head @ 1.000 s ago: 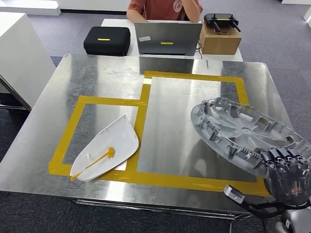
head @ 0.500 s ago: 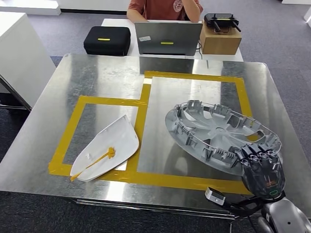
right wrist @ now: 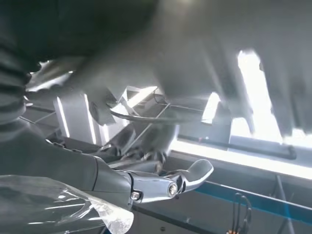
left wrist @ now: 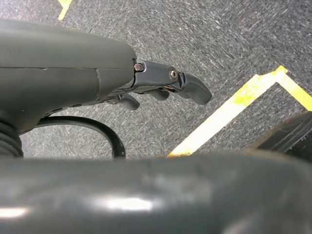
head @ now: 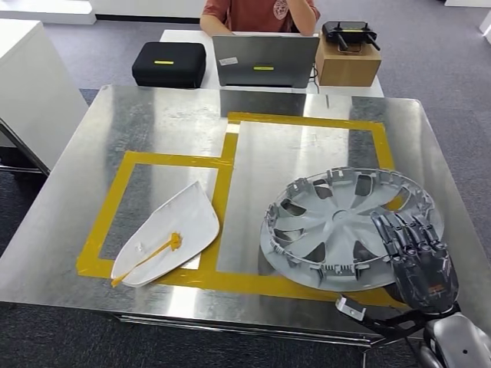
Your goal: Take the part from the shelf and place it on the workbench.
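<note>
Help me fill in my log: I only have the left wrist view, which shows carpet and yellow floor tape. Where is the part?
Observer: The head view shows a grey wheel cover over the metal workbench, mostly inside the larger yellow-taped rectangle.
Operator: Is a hand on it?
Observer: Yes. The right hand has its fingers laid over the cover's near right rim and appears to grip it; the thumb is hidden.
Operator: Anything else on the bench?
Observer: A white panel with a yellow strip on it lies in the smaller taped rectangle, apart from the cover.
</note>
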Controlling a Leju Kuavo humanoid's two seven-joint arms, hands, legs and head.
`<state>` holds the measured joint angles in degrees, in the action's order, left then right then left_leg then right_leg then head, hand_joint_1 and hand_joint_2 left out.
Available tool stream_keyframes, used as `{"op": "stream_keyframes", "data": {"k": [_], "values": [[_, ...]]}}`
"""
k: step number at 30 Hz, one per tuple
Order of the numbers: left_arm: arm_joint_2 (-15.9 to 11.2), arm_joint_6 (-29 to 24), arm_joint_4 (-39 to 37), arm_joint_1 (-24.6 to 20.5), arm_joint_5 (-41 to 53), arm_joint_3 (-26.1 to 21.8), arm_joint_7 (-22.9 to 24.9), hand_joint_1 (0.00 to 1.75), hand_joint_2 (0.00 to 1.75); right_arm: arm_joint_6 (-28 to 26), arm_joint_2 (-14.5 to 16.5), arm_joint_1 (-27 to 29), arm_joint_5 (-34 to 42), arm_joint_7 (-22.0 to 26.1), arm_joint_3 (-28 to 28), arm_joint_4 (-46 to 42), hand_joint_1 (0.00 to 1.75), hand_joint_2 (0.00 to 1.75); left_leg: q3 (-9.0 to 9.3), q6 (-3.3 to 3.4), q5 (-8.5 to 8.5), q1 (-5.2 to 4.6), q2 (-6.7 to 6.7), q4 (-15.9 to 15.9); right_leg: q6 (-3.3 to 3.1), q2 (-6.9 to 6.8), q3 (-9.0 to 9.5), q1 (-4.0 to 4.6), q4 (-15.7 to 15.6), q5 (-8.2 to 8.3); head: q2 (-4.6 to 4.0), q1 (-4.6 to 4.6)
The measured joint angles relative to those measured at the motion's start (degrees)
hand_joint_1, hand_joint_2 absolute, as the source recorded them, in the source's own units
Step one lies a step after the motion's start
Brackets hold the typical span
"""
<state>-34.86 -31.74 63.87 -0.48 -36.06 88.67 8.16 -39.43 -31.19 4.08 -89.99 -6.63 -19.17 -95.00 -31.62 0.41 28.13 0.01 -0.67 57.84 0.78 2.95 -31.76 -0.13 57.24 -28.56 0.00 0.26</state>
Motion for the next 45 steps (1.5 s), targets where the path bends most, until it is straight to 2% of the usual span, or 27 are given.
{"op": "stream_keyframes", "data": {"k": [10, 14, 18, 23, 28, 31, 37, 45], "values": [[0.05, 0.08, -0.07, -0.01, -1.03, 0.0, -0.68, 0.0, 0.0, 0.24, -3.69, 0.21, -0.02, -8.06, -1.71, 3.17, 0.0, 0.0, -0.01, 0.0, 0.0, 0.0, 0.0, 0.0, 0.0, 0.0, -0.01, 0.0, -0.01, 0.0, 0.0, 0.0], [0.1, -0.24, -0.07, 0.03, -1.62, 0.0, -0.73, 0.0, 0.0, 1.7, -5.12, 0.51, -0.02, -13.37, -3.21, 4.43, 0.0, 0.0, -0.01, 0.0, 0.0, 0.0, 0.0, 0.0, 0.0, 0.0, -0.01, 0.0, -0.01, 0.0, 0.0, 0.0], [0.14, -1.08, -0.07, 0.19, -2.1, 0.0, -0.73, 0.0, 0.0, 3.92, -5.91, 1.53, -0.02, -16.61, -4.08, 5.19, 0.0, 0.0, -0.01, 0.0, 0.01, 0.0, 0.0, 0.0, 0.0, 0.0, -0.01, 0.0, -0.01, 0.0, 0.0, -0.01], [0.15, -2.41, -0.04, 0.45, -2.89, 0.0, -0.42, 0.0, 0.0, 11.28, -6.46, 3.21, -0.01, -19.79, -3.44, 5.32, 0.0, 0.0, -0.02, 0.01, 0.02, 0.0, 0.0, 0.0, 0.0, -0.01, -0.02, 0.0, -0.01, -0.01, 0.0, 0.0], [0.17, -3.73, 0.56, 0.71, -3.52, 0.0, 0.54, 0.0, 0.0, 20.33, -6.31, 5.68, 0.25, -20.97, 1.22, 4.8, 0.0, 0.0, -0.03, 0.02, 0.02, -0.01, -0.01, 0.0, 0.01, -0.03, -0.02, -0.02, -0.01, -0.01, 0.0, 0.01], [0.17, -4.33, 1.15, 0.78, -3.56, 0.0, 1.16, 0.0, 0.0, 23.81, -6.16, 7.03, 0.02, -22.31, 4.19, 3.62, 0.0, 0.0, -0.03, 0.02, 0.02, -0.02, -0.01, 0.0, 0.01, -0.03, -0.02, -0.03, -0.01, -0.01, 0.0, 0.0], [0.3, -4.66, 1.65, 0.76, -3.37, 0.0, 1.9, 0.0, 0.0, 27.39, -7.84, 8.17, -0.04, -31.67, 5.66, 0.88, 0.0, 0.0, -0.03, 0.02, 0.02, -0.02, -0.01, 0.0, 0.01, -0.01, -0.03, -0.02, -0.02, -0.01, 0.0, -0.01], [0.87, -4.41, 1.66, 0.36, -2.87, 0.0, 2.6, 0.0, 0.0, 36.72, -10.73, 8.39, -0.06, -32.35, 5.95, -1.86, 0.0, 0.0, -0.02, 0.02, 0.02, -0.02, -0.01, 0.0, 0.01, -0.01, -0.03, -0.02, -0.02, -0.01, 0.0, -0.01]]}}
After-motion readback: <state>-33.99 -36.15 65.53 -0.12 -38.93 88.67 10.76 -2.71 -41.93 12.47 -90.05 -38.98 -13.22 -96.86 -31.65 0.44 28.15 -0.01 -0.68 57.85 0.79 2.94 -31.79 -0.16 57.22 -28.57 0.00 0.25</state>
